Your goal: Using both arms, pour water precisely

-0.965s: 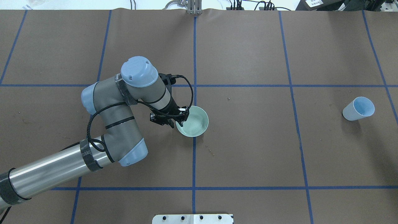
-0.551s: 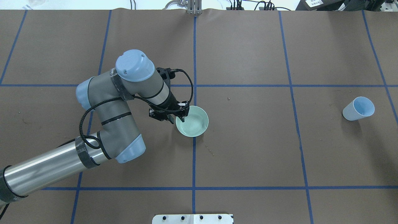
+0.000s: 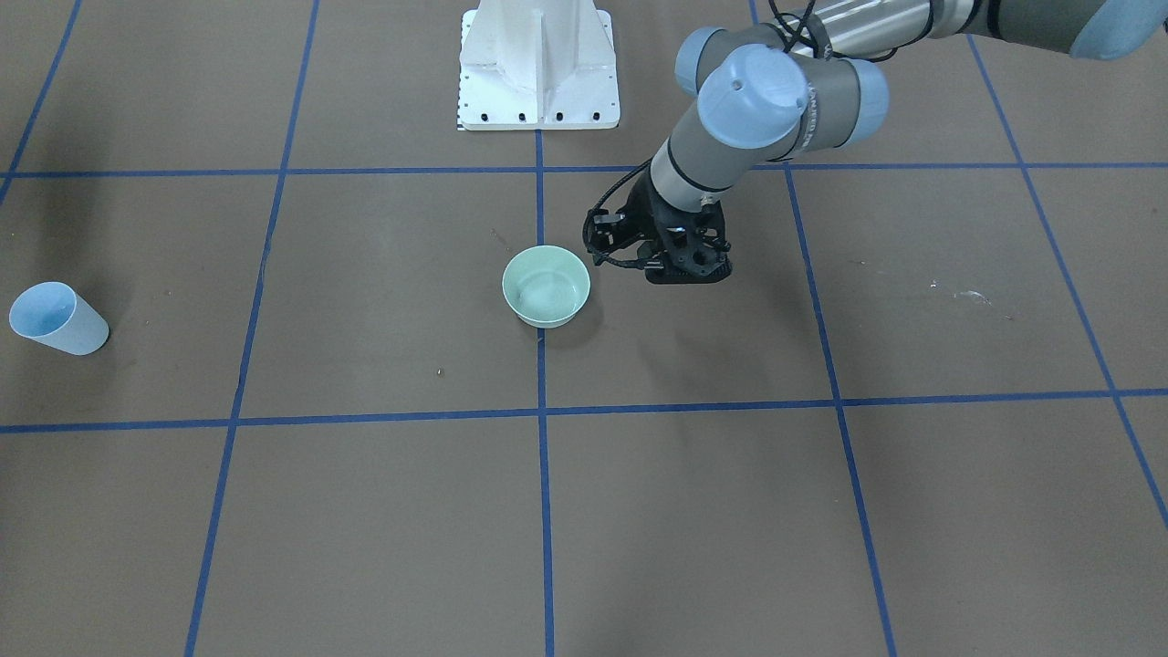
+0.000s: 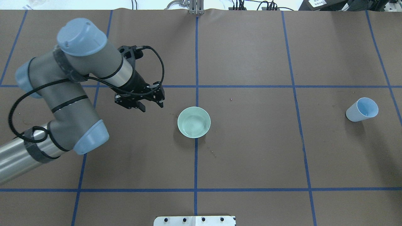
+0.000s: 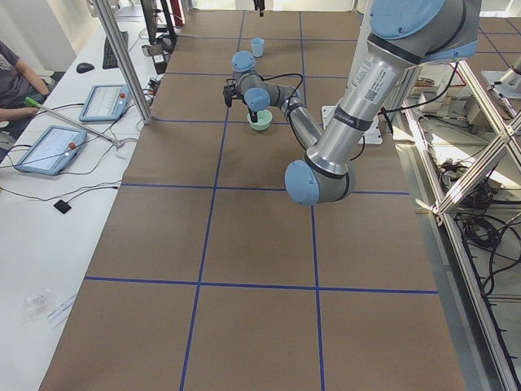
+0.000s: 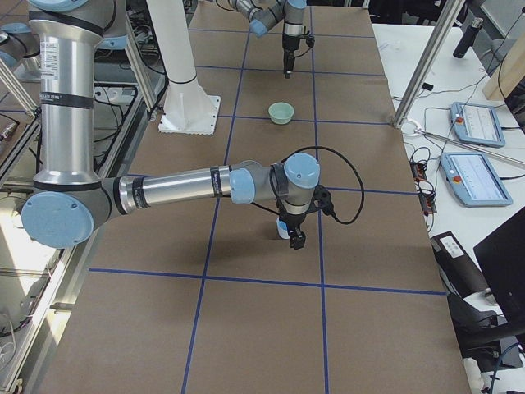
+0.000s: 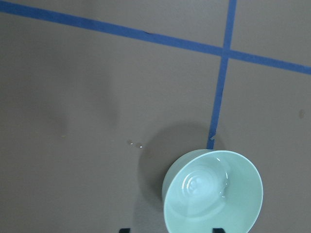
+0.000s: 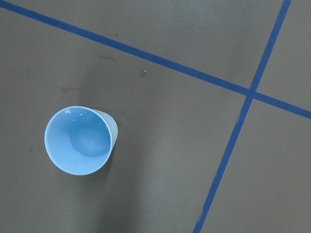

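I see the pale green bowl (image 7: 212, 194) upright on the desk (image 7: 73, 97), rippled water (image 7: 200, 185) inside it. The blue tape cross (image 7: 224, 51) lies beyond the bowl, with droplets (image 7: 134, 143) just left of it.

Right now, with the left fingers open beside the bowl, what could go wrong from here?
The water in the bowl shows ripples; a low swing of the left fingers, open beside it, could clip the rim and slop it.
Droplets lie on the paper near the bowl, so the amount may be off.
The cup stands far to the right, a long carry for any further pour.
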